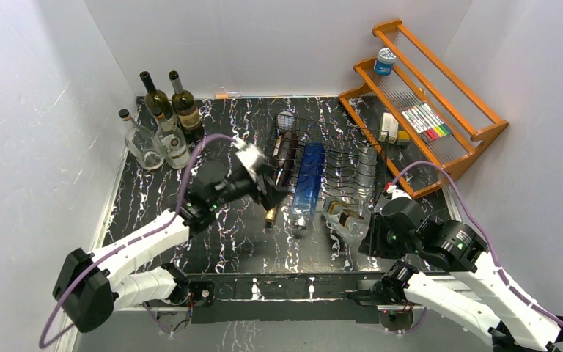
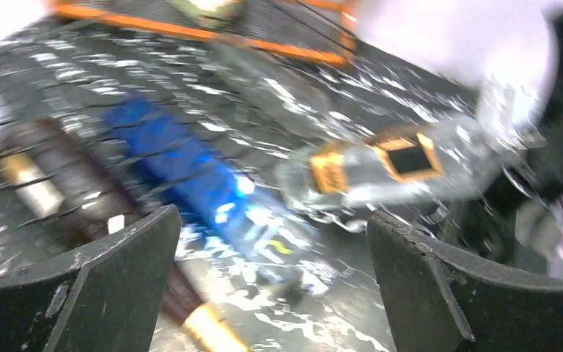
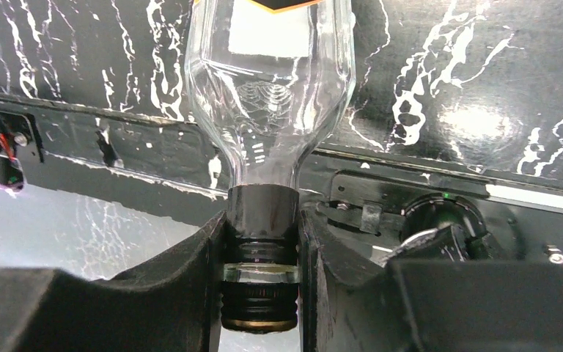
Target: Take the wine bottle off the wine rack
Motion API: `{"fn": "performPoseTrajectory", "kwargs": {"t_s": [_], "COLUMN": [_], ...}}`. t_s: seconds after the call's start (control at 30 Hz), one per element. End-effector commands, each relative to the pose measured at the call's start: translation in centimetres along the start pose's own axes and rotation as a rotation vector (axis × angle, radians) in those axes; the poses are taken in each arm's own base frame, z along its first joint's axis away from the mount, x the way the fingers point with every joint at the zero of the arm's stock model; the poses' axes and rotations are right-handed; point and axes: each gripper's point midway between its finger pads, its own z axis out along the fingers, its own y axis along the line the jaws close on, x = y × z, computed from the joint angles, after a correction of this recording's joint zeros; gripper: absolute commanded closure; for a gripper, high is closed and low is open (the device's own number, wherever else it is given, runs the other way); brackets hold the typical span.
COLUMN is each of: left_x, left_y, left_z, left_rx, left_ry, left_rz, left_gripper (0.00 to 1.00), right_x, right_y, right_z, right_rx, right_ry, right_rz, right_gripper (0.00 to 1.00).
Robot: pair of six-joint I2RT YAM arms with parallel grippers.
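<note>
The black wire wine rack [image 1: 335, 139] sits mid-table and holds a dark brown bottle [image 1: 286, 155], a blue bottle [image 1: 308, 178] and a clear bottle [image 1: 366, 167] side by side. My right gripper [image 1: 370, 227] is shut on the black-capped neck [image 3: 262, 220] of a clear bottle with an orange and black label [image 1: 342, 218], which is held up just in front of the rack. My left gripper [image 1: 271, 192] is open and empty by the brown bottle's neck. Its blurred wrist view shows the blue bottle [image 2: 183, 165], brown bottle [image 2: 59, 183] and labelled clear bottle [image 2: 399, 165] beyond the gripper [image 2: 275, 286].
Several upright bottles [image 1: 163, 121] stand at the back left. An orange wooden slatted shelf [image 1: 429, 110] leans at the back right with markers and a blue-lidded jar [image 1: 385, 61]. White walls enclose the table on three sides.
</note>
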Motion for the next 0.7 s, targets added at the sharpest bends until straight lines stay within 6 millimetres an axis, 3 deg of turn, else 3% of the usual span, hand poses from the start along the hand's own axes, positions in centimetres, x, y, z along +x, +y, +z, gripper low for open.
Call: {"fn": "performPoseTrajectory", "kwargs": {"t_s": [0.0, 0.17, 0.3, 0.47, 0.67], "left_x": [1.6, 5.8, 7.1, 5.5, 5.7], "left_y": [-9.1, -14.9, -16.7, -18.5, -20.3], "left_z": [1.6, 3.2, 5.7, 7.8, 9.9], "left_rx": [0.300, 0.422, 0.420, 0.414, 0.341], "left_ry": [0.050, 0.167, 0.186, 0.061, 0.016], "left_rz": [0.280, 0.645, 0.790, 0.767, 0.648], "left_gripper": [0.02, 0.02, 0.02, 0.02, 0.02], "right_x": [-2.3, -3.8, -4.3, -4.5, -4.8], "right_y": [1.2, 2.3, 3.1, 3.8, 4.3], "right_z": [-1.7, -2.6, -3.0, -3.5, -3.7], "right_rx": [-0.024, -0.028, -0.045, -0.095, -0.120], "right_ry": [-0.067, -0.082, -0.084, -0.104, -0.123], "right_rz": [-0.079, -0.150, -0.167, -0.152, -0.136], "right_gripper": [1.00, 1.00, 1.00, 1.00, 1.00]}}
